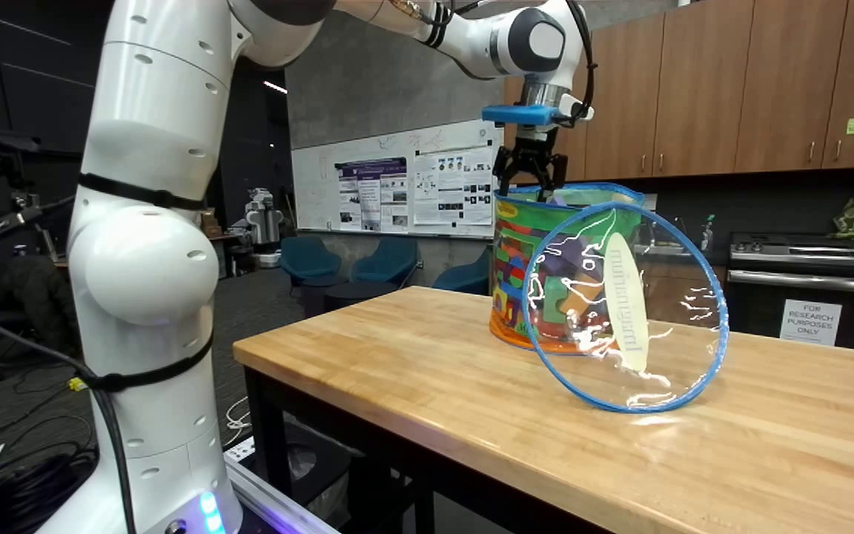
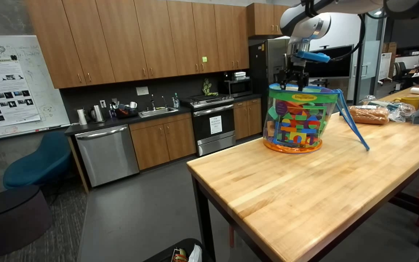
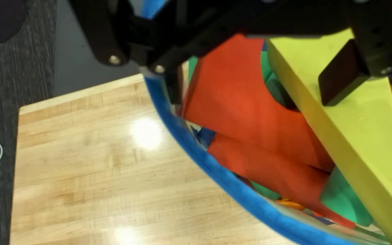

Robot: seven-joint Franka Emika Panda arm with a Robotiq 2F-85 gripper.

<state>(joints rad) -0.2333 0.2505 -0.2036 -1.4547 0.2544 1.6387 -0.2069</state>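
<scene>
Hanging over toy blocks [image 3: 294, 139], the gripper [image 3: 258, 83] is spread wide. I see the bag lid [image 1: 626, 306] open, nothing held yet.

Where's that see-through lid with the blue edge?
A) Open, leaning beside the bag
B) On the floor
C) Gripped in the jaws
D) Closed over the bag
A: in both exterior views the lid slants beside the bag, its lower edge on the table.

Posters [image 1: 453, 189], sink [image 2: 158, 111] and research-labelled stove [image 2: 202, 127] show a lab kitchen.
</scene>
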